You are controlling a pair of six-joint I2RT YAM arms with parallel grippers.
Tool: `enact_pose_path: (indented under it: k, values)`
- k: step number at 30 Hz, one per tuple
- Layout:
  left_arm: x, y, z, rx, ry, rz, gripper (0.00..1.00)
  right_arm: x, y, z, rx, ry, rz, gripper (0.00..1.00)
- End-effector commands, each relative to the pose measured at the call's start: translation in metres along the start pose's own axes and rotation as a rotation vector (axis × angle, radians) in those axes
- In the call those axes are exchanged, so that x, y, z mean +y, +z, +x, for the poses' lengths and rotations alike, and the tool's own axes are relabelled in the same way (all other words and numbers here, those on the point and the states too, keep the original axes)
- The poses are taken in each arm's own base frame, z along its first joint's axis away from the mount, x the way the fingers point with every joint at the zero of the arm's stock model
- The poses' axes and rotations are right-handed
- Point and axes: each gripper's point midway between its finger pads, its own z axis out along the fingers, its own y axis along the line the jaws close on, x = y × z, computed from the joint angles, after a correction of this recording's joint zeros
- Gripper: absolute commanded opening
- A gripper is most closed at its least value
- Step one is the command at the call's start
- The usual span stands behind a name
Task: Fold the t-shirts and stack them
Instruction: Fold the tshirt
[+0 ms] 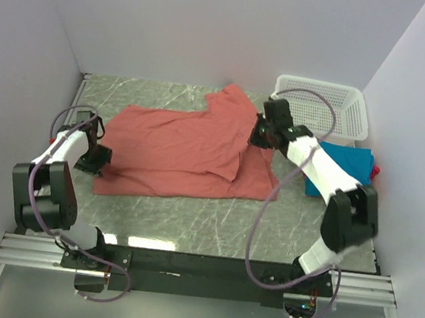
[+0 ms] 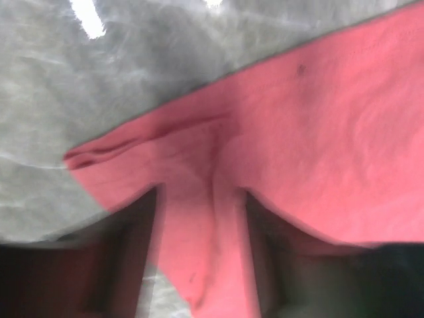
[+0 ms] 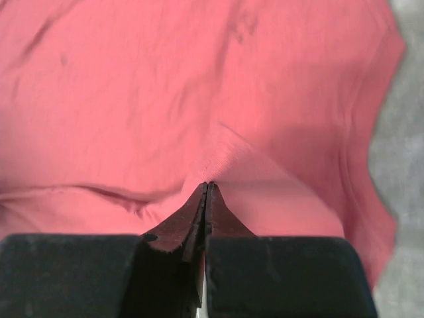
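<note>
1. Straddling the near-left corner of the red tee (image 1: 175, 150), the left gripper (image 2: 202, 199) has its jaws apart. Cloth lies between the fingers unpinched, just let go as the jaws open.
2. The red tee lies spread across the middle of the table (image 1: 190, 218).
3. The teal tee (image 1: 345, 161) lies folded at the right beside the right arm, with a magenta tee (image 1: 375, 170) peeking out at its edge. This is probably the stack's spot.
4. The right gripper (image 3: 207, 189) is clamped on a pucker of the red tee's right side, seemingly to carry it over.
5. The basket (image 1: 322, 86) sits in the far-right corner, and nothing shows inside it.
</note>
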Motion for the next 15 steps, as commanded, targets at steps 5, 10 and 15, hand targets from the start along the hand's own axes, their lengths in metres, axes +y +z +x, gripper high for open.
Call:
enact_pose_path:
  k: [5, 10, 15]
  values:
    - [-0.050, -0.006, -0.031, -0.031, -0.029, 0.089, 0.99, 0.020, 0.061, -0.066, -0.018, -0.026, 0.005, 0.51]
    - [-0.039, -0.023, -0.037, -0.078, -0.053, 0.092, 0.99, 0.011, 0.047, -0.061, -0.040, -0.022, 0.028, 0.81]
    - [-0.033, -0.034, -0.024, -0.045, -0.015, 0.175, 0.99, 0.008, 0.025, 0.011, 0.078, 0.010, -0.101, 0.85]
